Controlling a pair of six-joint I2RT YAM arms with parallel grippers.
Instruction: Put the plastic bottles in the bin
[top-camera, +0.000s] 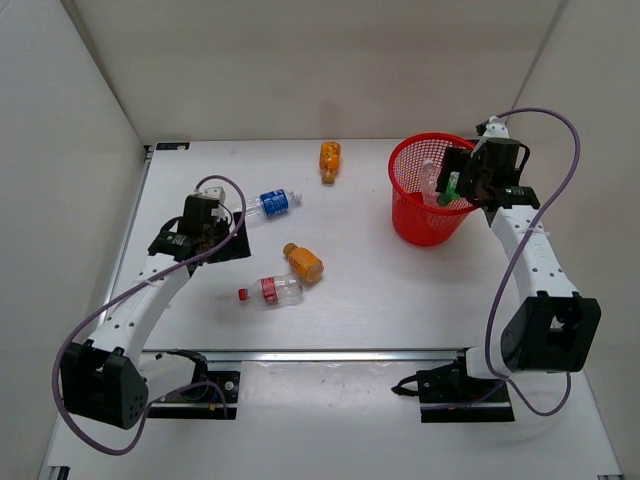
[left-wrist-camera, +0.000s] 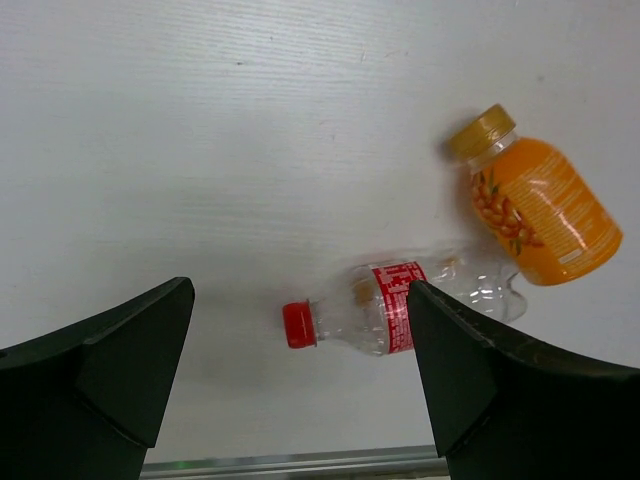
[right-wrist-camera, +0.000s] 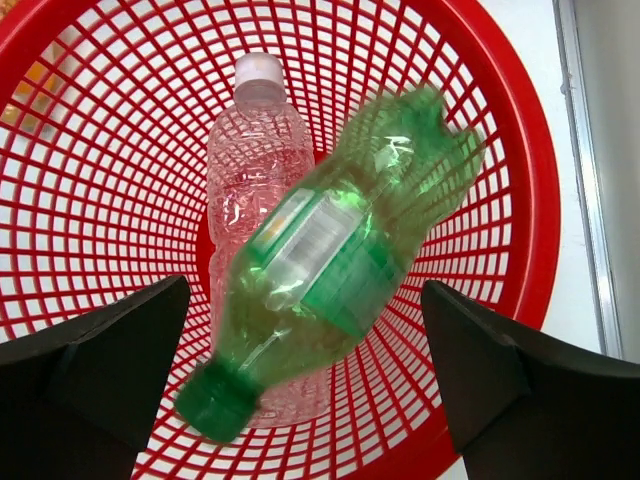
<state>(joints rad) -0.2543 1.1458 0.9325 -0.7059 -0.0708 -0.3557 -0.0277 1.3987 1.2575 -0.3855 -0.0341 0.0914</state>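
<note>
**Obs.:** Edges and free room?

**Me:** White walls closed the desk (top-camera: 360, 290) on the left, back and right. A metal rail ran along its near edge. The bin (top-camera: 425, 228) stood at the right rear, close to the right wall. A bare stretch of desk lay between the bin and the near orange bottle (top-camera: 303, 262). The far orange bottle (top-camera: 330, 160) lay near the back edge, well apart from the others.

**Obs.:** Left claw?

**Me:** My left claw (left-wrist-camera: 300, 300) hung over the desk, fingers spread wide and holding nothing. The red-label bottle (left-wrist-camera: 390, 305) lay on its side below the gap, red cap toward my left finger. Its base was just beside the near orange bottle, and I could not tell whether they touched. In the overhead view the blue-label bottle (top-camera: 272, 203) lay just beyond that claw.

**Obs.:** Right claw?

**Me:** My right claw (right-wrist-camera: 305, 290) hung above the bin's mouth, fingers spread. The green bottle (right-wrist-camera: 340, 260) sat between them, tilted with its cap down, clear of both fingers and blurred. Under it a clear bottle with a pale cap (right-wrist-camera: 255, 150) lay inside the bin.

**Obs.:** Materials?

**Me:** The bin was red plastic, an open lattice under a thick smooth rim. The clear bottles were thin and crinkled. The orange ones were opaque and rounded, with printed labels. The desk was matte white with a faint grain.
</note>
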